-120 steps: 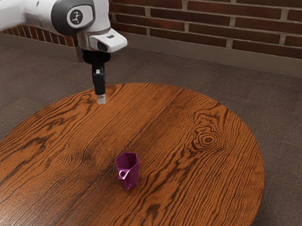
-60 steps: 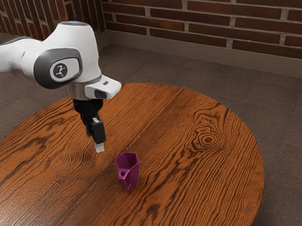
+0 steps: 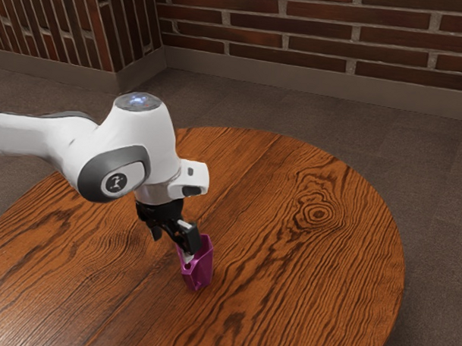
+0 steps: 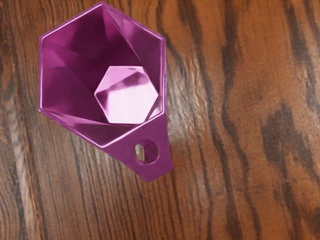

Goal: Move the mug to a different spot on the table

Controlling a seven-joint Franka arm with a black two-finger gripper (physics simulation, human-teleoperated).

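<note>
The round wooden table (image 3: pixel 313 214) stood before a brick wall; the white arm (image 3: pixel 118 158) reached low over it from the exterior view's left; the purple six-sided mug (image 3: pixel 200 271) stood upright near the table's middle, well in from every edge; the black gripper (image 3: pixel 185 243) hung at its rim, spread or pinching I could not tell.

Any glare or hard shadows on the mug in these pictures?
Wrist view: inside the mug, the flat floor glares pale pink, the sloped walls are darker. Exterior view: soft, even light, no glare on the mug, no hard shadow on the table.
</note>
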